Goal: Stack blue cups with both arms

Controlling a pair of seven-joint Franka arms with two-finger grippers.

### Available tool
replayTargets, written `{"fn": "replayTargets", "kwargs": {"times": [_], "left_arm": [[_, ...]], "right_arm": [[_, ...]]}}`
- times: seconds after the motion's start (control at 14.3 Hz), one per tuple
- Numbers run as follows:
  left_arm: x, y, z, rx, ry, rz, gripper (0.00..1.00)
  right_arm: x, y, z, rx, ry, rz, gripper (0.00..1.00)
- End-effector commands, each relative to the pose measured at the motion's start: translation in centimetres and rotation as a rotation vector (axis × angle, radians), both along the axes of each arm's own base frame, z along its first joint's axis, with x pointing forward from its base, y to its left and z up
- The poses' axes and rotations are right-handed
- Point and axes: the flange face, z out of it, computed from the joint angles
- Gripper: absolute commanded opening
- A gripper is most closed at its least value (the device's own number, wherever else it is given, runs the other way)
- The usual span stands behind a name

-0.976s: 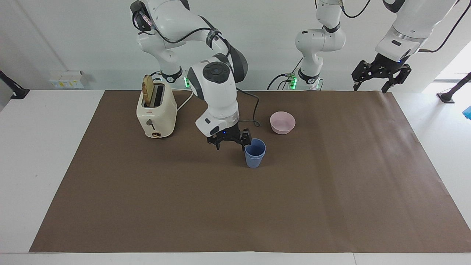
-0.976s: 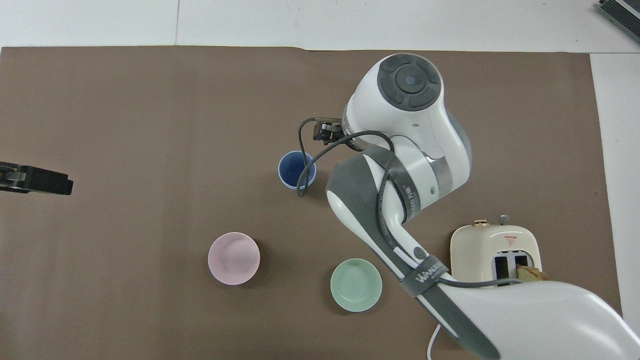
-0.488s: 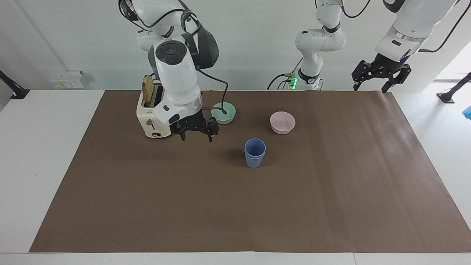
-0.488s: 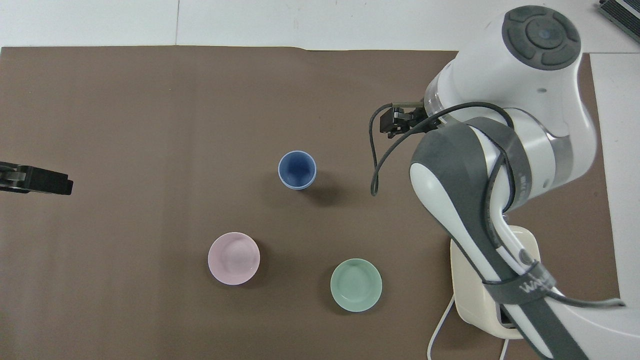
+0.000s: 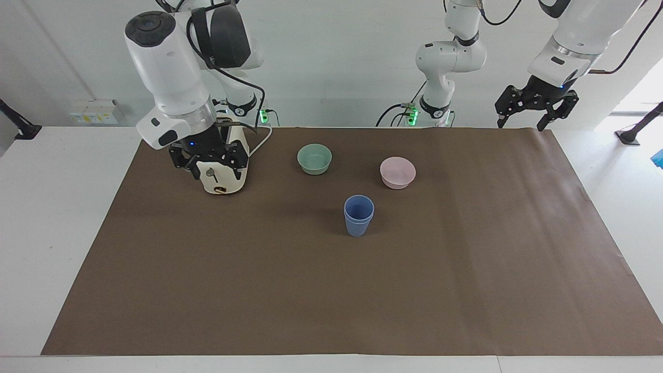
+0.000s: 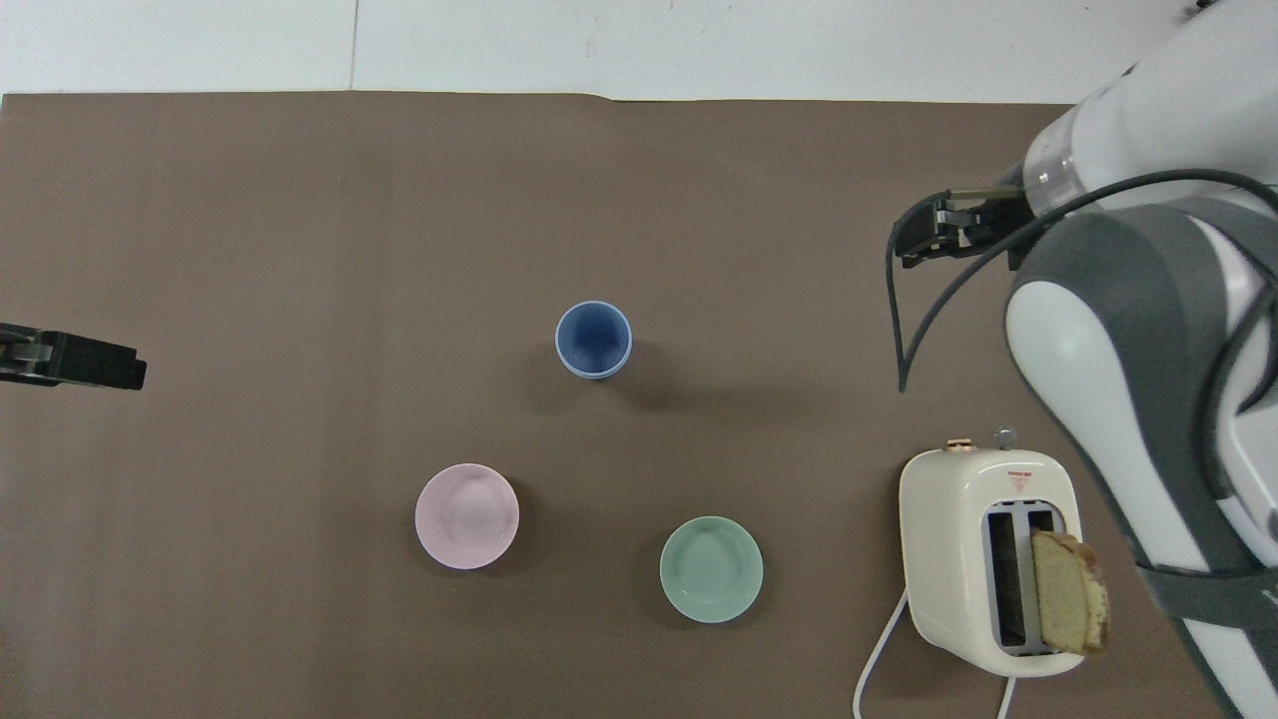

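Note:
The two blue cups (image 5: pixel 358 215) stand nested, one inside the other, upright in the middle of the brown mat; they also show in the overhead view (image 6: pixel 593 340). My right gripper (image 5: pixel 210 166) is open and empty, up in the air over the mat by the toaster, well away from the cups; it also shows in the overhead view (image 6: pixel 934 230). My left gripper (image 5: pixel 520 122) is open and empty, raised over the mat's edge at the left arm's end, where that arm waits. Only its tip (image 6: pixel 70 358) shows in the overhead view.
A cream toaster (image 5: pixel 220 166) holding a slice of bread (image 6: pixel 1068 589) stands toward the right arm's end. A pale green bowl (image 5: pixel 314 158) and a pink bowl (image 5: pixel 398 172) sit nearer to the robots than the cups. The brown mat (image 5: pixel 331 300) covers the table.
My right gripper has drawn away from the stacked cups and swung toward the right arm's end, rising to beside the toaster. The cups and the left arm have not moved.

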Motion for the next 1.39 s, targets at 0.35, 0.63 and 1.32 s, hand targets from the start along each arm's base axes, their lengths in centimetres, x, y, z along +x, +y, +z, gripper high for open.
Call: {"fn": "replayTargets", "kwargs": {"times": [0.35,0.63,1.32], "left_arm": [[-0.8,0.0,-0.1,0.007,0.0,-0.013,1.0],[-0.8,0.0,-0.1,0.007,0.0,-0.013,1.0],[-0.8,0.0,-0.1,0.007,0.001,-0.013,1.0]], "right_arm": [[-3.6,-1.8,4.3,-0.031,-0.002,0.073,1.0],[-4.7,-3.4,5.8,-0.042,0.0,0.065,1.0],[-5.0,-7.8,6.5,-0.032,-0.009,0.058,1.0]]}}
